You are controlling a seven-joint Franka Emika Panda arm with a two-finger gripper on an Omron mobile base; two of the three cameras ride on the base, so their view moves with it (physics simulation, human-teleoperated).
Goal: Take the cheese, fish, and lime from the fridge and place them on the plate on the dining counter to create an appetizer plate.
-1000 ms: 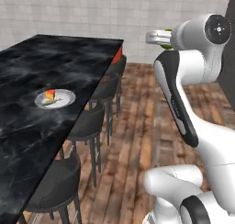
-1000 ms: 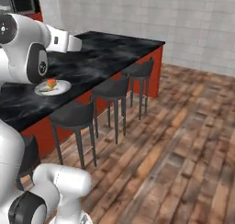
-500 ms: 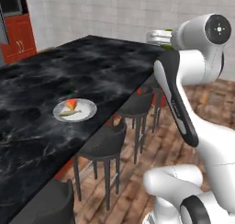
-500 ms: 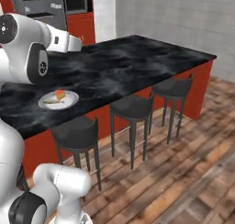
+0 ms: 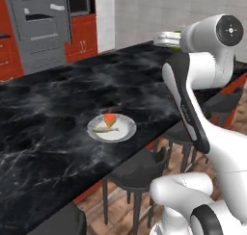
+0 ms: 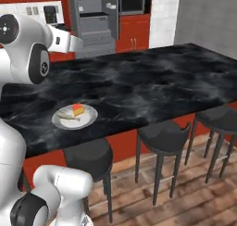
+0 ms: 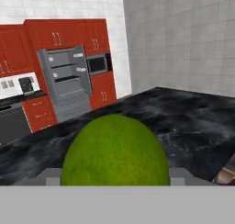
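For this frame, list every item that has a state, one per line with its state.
lime: held between the fingers, close in front of the hand camera, not yet on the plate.
gripper: shut on lime, up above the dining counter.
plate: flat on the dining counter, loaded.
cheese: on the plate.
fish: lying on the plate beside the cheese.
fridge: door standing open.

One plate (image 5: 112, 129) sits on one bench (image 5: 58, 109), carrying one cheese wedge (image 5: 110, 120) and one fish (image 5: 103, 129). One lime (image 7: 114, 152) is in sight. Four stools (image 6: 164, 137) stand along the bench. One fridge (image 6: 95, 19).
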